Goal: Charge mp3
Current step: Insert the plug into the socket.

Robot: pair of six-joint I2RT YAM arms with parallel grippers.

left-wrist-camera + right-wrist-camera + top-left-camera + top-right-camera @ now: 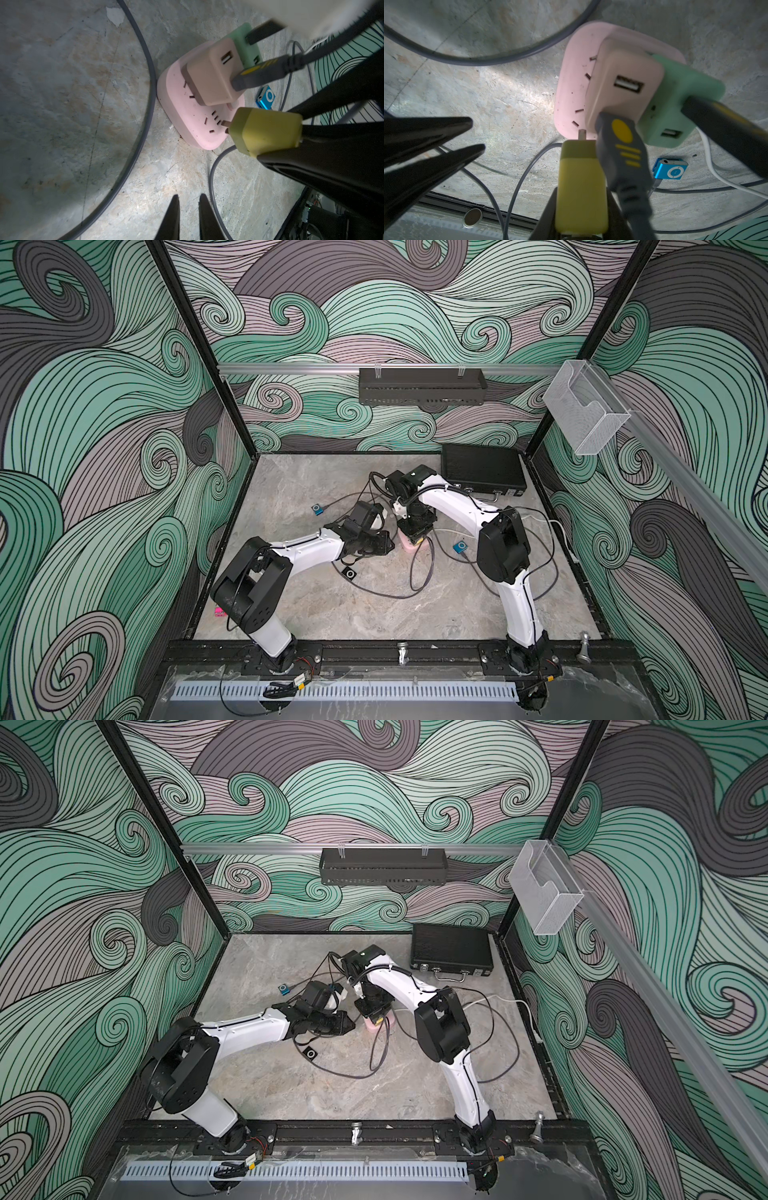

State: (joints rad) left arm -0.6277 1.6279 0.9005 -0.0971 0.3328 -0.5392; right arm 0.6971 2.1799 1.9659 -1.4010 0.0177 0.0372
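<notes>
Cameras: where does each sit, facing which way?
Top views: high over the front rail, looking down and back; left arm and right arm whole.
Left wrist: low, along its parted jaws toward the pink power strip; right jaws show, holding the yellow charger.
Right wrist: down past that charger in its jaws onto the strip; left jaws beside.
Shared: wrist views both show strip, charger, blue mp3 player.

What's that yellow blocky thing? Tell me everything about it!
It is a yellow charger plug, a smooth plastic block with rounded corners and a darker collar at the front. Two metal prongs stick out, aimed at the pink power strip but not yet pushed in. The right tool pinches its sides and holds it up.
</notes>
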